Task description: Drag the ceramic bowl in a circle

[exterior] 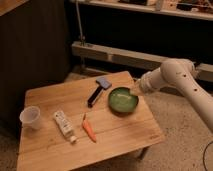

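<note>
1 high cam, oblique onto table point(117, 137)

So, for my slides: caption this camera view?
Shut claw well above the height of the ceramic bowl on a wooden table.

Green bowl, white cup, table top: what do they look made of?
The ceramic bowl looks like glazed ceramic: glossy green with light reflections and a darker rim. The plastic cup is probably thin plastic: translucent, milky white. The table looks like wood with a matte finish, with plank lines showing. The tool is shut, high above the table.
</note>
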`<state>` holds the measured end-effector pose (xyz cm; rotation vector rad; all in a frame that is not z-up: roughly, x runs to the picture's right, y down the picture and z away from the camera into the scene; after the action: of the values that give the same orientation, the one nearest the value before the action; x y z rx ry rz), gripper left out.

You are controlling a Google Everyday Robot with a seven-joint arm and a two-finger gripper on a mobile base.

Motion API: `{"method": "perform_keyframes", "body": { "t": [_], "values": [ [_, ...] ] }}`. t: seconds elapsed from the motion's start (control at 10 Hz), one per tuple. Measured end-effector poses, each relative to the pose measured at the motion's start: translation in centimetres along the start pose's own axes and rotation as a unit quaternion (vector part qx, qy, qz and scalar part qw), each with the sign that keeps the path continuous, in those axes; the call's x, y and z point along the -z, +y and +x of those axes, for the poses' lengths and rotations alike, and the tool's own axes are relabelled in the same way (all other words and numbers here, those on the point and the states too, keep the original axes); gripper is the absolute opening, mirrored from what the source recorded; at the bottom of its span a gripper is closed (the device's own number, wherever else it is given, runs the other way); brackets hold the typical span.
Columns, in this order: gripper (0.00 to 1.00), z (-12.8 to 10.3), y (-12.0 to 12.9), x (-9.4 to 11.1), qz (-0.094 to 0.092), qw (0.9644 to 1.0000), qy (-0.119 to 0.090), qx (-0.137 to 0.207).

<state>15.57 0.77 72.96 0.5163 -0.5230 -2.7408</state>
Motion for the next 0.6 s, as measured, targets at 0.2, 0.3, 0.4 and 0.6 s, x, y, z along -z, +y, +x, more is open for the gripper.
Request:
{"method": "perform_keyframes", "body": {
  "t": [0.2, 0.3, 0.4, 0.6],
  "values": [
    [0.03, -1.7, 0.1, 0.7, -0.02, 0.9961, -0.044, -0.074],
    [0.03, -2.0, 0.2, 0.9, -0.03, 0.9909, -0.062, -0.116],
    [0.03, -2.8, 0.3, 1.2, -0.043, 0.9824, -0.081, -0.163],
    [0.03, -3.5, 0.5, 1.7, -0.059, 0.972, -0.097, -0.206]
  ]
}}
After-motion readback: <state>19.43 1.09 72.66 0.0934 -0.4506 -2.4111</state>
